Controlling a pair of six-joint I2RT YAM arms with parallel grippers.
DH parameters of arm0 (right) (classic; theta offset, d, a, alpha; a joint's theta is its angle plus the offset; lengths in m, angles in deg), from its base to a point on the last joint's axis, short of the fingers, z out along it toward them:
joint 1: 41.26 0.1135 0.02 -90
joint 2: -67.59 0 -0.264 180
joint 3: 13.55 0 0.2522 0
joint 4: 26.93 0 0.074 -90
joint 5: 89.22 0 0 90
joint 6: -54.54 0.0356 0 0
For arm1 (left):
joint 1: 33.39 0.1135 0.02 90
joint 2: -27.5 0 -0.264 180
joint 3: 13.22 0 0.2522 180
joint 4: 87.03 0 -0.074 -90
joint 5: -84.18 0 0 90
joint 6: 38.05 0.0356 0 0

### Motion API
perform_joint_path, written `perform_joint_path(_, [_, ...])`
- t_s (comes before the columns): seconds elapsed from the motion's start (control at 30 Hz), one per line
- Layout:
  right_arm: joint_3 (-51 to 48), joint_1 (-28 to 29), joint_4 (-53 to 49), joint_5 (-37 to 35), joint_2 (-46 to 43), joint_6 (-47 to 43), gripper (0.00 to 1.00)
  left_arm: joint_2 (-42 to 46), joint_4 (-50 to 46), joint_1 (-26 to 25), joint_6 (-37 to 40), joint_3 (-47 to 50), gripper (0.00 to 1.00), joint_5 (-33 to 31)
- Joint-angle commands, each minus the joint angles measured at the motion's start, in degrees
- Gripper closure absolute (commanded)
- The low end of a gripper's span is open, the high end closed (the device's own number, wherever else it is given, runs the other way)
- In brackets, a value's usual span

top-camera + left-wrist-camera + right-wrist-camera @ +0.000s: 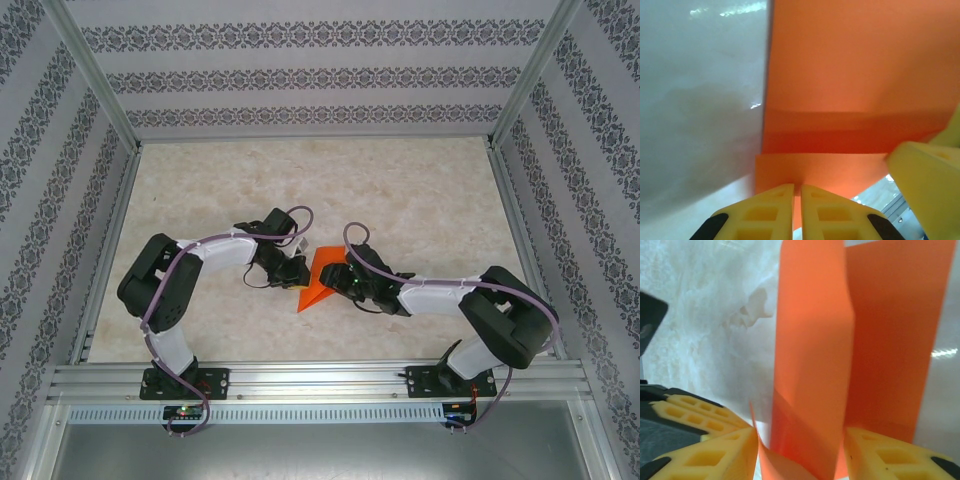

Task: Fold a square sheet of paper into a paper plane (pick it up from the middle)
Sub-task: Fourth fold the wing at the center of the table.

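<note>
- Lying near the middle of the pale marbled table top, slightly toward its near edge, is the thin bright orange sheet of paper, partly folded into a narrow, pointed shape.
- The sheet sits between the two arms, with the left gripper at its left edge and the right gripper at its right edge.
- In the left wrist view, the left gripper has its yellow ribbed fingers drawn almost together, with the sheet showing through the thin slit between them.
- In that same view a fold line runs across the sheet. One layer rises above another, and a yellow finger of the right gripper stands at the sheet's right side.
- In the right wrist view, the right gripper has its jaws spread well apart, one on each side of an upright folded flap of the sheet.
- A sliver of table shows between the left-hand finger and the flap, so this gripper is not clamping the sheet.
</note>
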Motion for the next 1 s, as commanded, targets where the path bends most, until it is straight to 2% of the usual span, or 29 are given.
perform_joint_path(0.0, [1.96,0.36,1.79,2.11,1.34,-3.21,0.52,-1.27,-0.21,0.42,2.12,-1.73,0.86,-0.91])
perform_joint_path(0.33, [4.11,0.1,-1.12,4.67,3.73,-7.2,0.55,-2.62,0.92,0.41,2.41,-1.57,0.87,-0.28])
perform_joint_path(0.63, [5.67,-0.61,-5.59,2.44,4.64,-7.58,0.7,-1.93,0.84,0.42,3.26,-1.11,0.86,-0.58])
perform_joint_path(0.73, [5.61,-0.61,-5.35,2.57,4.62,-6.89,0.73,-0.15,1.57,0.42,3.85,-0.22,0.81,-0.8])
perform_joint_path(0.87, [5.11,-0.52,-3.87,2.57,4.18,-5.08,0.79,4.37,3.99,0.39,4.84,3.07,0.64,-2.15])
perform_joint_path(0.97, [4.93,-0.48,-3.08,2.43,3.55,-3.45,0.8,8.61,6.12,0.25,5.46,6.74,0.56,-4.27])
